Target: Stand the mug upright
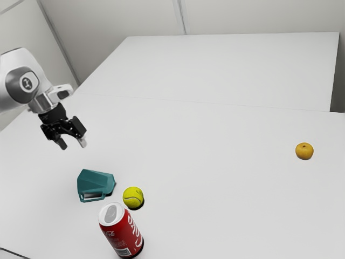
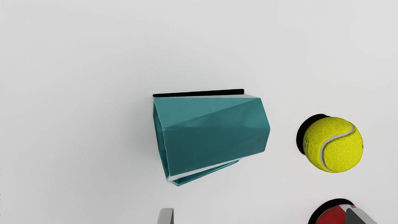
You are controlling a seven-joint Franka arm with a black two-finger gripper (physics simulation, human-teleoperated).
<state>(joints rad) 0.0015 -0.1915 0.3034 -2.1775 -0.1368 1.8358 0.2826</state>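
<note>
mug (image 2: 214, 130) on side | ball (image 2: 334, 146) nr base | can (image 1: 123, 233) nr ball | fruit (image 1: 304, 151) apart

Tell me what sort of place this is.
Probably a simulated robot manipulation test cell, not a lived-in room: a robot arm over a plain white table, pale walls behind, and props set out: a teal mug on its side, a tennis ball, a red can.

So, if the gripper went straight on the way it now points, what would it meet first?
Probably the teal mug lying on its side, though depth is unclear and the jaws might pass beside it to the table.
</note>
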